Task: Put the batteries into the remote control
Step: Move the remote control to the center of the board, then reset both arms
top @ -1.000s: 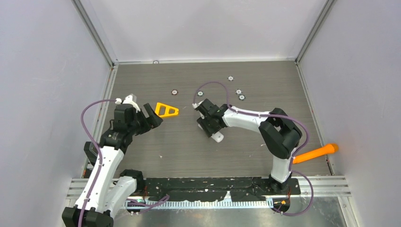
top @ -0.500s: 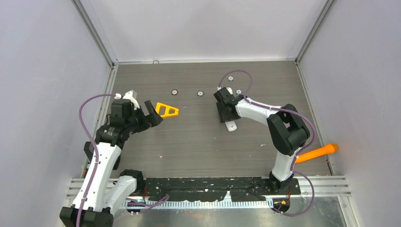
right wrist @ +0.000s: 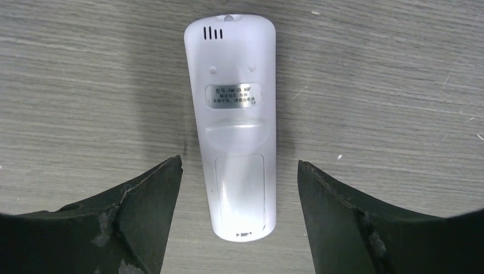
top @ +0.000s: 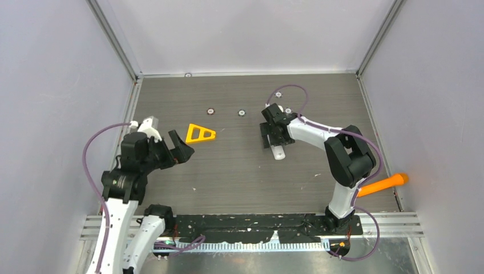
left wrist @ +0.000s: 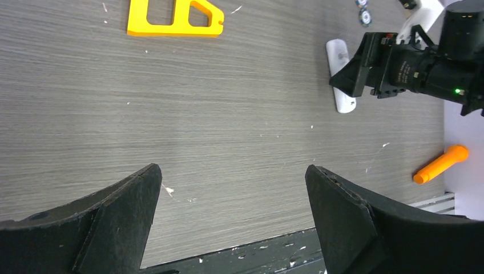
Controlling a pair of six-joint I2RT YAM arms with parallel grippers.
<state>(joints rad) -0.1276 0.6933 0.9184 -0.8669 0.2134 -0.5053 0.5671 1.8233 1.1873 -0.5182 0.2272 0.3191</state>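
One grey table point(top: 228, 171), two arms on it. The left claw point(left wrist: 229, 177) hangs with its fingers wide apart and nothing between them. One big orange stick point(top: 381, 184) lies at the right edge, and one flat yellow triangle point(top: 200, 133) lies just beyond the left claw. One white remote point(right wrist: 237, 114) lies flat, back face up, right of centre. The right claw point(right wrist: 238, 162) is spread either side of it, a gap on both flanks, no grip. Four little round discs point(top: 210, 111) show farther back.

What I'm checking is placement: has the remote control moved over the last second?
Yes. The remote control went right and slightly toward the far wall, ending farther from the yellow triangle, which stayed put.
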